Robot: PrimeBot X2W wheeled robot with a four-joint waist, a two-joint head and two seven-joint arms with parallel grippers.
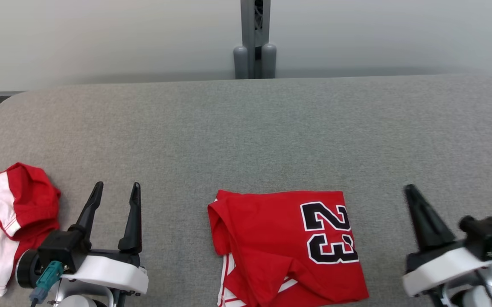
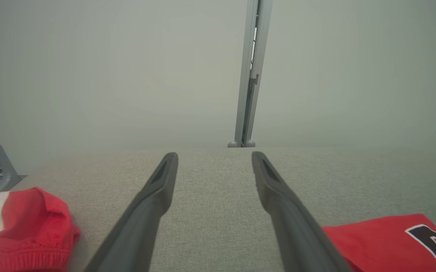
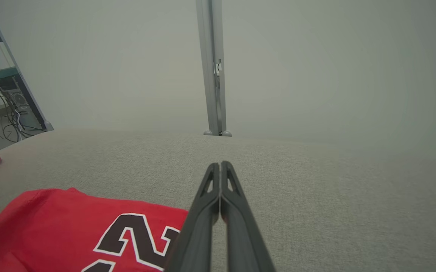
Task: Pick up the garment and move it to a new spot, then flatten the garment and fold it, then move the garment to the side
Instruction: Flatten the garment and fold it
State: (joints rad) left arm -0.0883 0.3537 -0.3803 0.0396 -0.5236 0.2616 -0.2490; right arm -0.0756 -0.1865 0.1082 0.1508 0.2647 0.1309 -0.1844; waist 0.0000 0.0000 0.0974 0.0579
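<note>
A red garment [image 1: 271, 243] with a black "23" lies folded on the grey table [image 1: 246, 128], near its front edge at the centre. It also shows in the left wrist view as the garment [image 2: 376, 238] and in the right wrist view as the garment [image 3: 51, 226]. My left gripper [image 1: 117, 186] stands open to its left, above bare cloth, with nothing between the fingers [image 2: 165, 181]. On the garment's right side my right gripper [image 1: 410, 189] is shut on nothing, its fingertips [image 3: 227, 177] pressed together, apart from the garment.
A second red and white garment [image 1: 15, 213] lies crumpled at the table's left front, close to my left gripper; its hem [image 2: 32, 223] shows in the left wrist view. A grey post [image 1: 254, 42] stands behind the table's far edge. A rack with cables [image 3: 10, 102] stands off to the left.
</note>
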